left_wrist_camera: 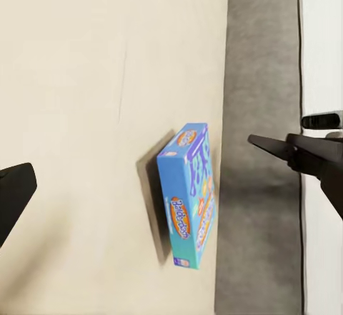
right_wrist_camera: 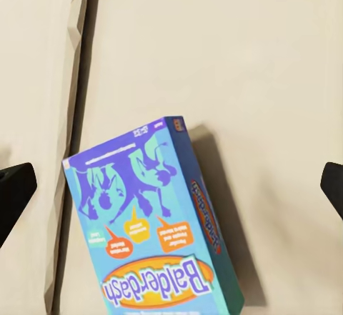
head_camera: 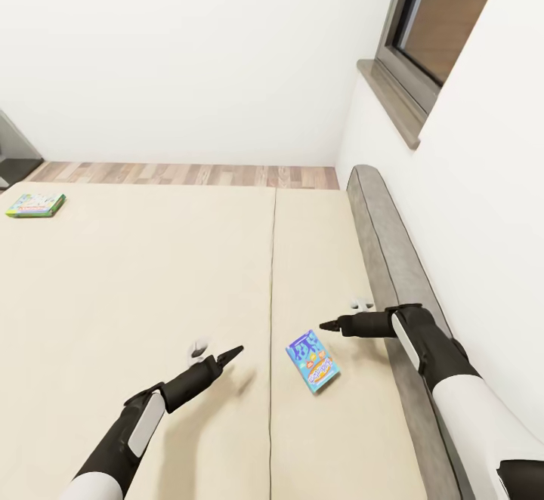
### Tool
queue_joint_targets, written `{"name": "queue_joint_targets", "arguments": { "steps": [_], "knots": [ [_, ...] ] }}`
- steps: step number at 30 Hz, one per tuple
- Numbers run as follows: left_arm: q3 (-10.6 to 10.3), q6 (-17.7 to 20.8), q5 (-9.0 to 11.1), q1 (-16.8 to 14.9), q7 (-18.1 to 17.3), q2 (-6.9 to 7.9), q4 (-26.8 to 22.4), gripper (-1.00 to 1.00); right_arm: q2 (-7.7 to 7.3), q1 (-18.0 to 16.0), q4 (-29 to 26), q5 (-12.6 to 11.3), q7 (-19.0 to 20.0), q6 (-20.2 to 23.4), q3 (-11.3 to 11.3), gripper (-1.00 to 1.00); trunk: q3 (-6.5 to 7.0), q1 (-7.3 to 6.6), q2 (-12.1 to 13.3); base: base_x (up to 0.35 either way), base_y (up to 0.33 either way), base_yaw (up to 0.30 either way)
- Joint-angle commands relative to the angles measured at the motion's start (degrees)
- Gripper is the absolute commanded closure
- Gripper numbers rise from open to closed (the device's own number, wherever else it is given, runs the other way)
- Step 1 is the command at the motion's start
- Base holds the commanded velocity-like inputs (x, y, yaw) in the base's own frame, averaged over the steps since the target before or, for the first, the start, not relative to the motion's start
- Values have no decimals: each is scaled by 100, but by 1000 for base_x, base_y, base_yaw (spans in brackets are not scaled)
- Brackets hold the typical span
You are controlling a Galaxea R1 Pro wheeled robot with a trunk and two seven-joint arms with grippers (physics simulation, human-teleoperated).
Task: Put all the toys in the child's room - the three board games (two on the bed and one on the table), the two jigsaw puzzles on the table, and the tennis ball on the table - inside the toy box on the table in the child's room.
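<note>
Head view looks down on a big cream bed (head_camera: pixel 151 281) with a thin line running down its middle. A small blue board game (head_camera: pixel 313 361) lies flat on the bed, just to the right of that line and near the grey padded headboard (head_camera: pixel 393 258). Its lid is bright blue with purple drawings, little orange speech bubbles and an orange oval. In the right wrist view the blue board game (right_wrist_camera: pixel 153 236) shows the word "Balderdash" in that oval. In the left wrist view the same box (left_wrist_camera: pixel 189 193) is seen from the side, with blue edges and the name again on one edge.

A second board game (head_camera: pixel 35 205), white and green, lies far off at the other corner of the bed, well apart from the blue one.

The left gripper (head_camera: pixel 230 354) hovers over the bed left of the blue box, not touching it. The right gripper (head_camera: pixel 329 326) hovers just above and right of the box. Both hold nothing. Each wrist view shows its dark fingertips spread wide apart.

A window (head_camera: pixel 446 16) sits in the white wall.
</note>
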Motion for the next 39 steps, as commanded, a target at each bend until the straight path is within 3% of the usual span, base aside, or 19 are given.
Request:
{"name": "queue_joint_targets", "arguments": {
  "steps": [1, 39],
  "knots": [
    [17, 51, 18, -2, -35, -9, 0, -100, -5, -3, -5, -5, 8, 28, 13, -100, -11, 0, -2, 0, 0, 0],
    [-19, 103, 21, -29, -67, -50, 71, -100, -5, -12, 4, -8, 7, 42, 39, -100, -351, 0, -2, 0, 0, 0]
  ]
}}
